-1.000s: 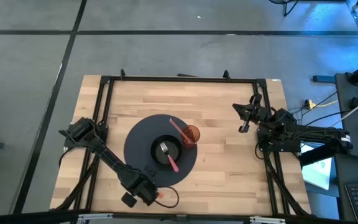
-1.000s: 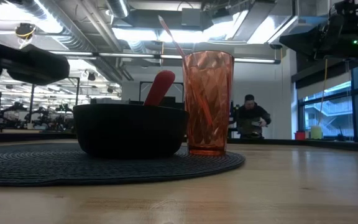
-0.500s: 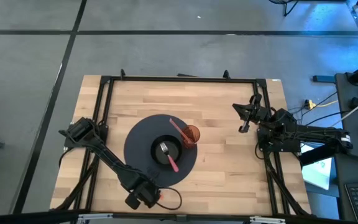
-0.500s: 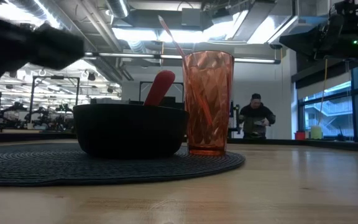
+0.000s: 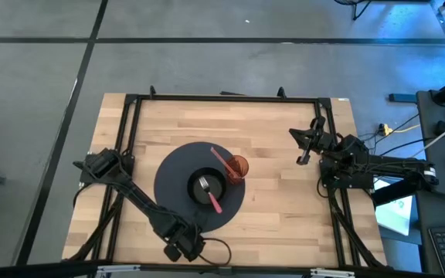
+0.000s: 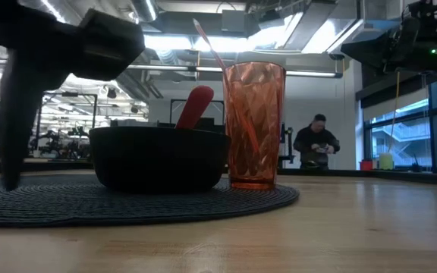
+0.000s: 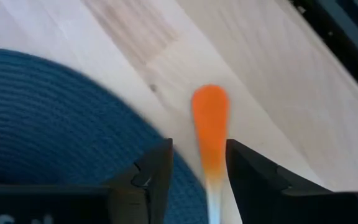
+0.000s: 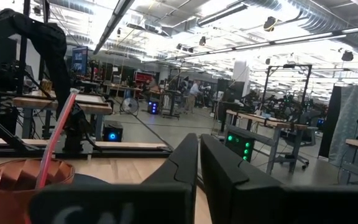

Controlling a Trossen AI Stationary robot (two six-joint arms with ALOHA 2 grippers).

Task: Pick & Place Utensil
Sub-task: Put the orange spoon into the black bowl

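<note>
I find no text, label, brand or number that I can read on my table, my arms or the things set out here. Pale marks show on the housing under my right wrist camera, perhaps letters, but too blurred to make out.

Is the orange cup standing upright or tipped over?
Upright. In the low view the orange cup stands straight on the round dark mat, rim up, beside the black bowl.
</note>
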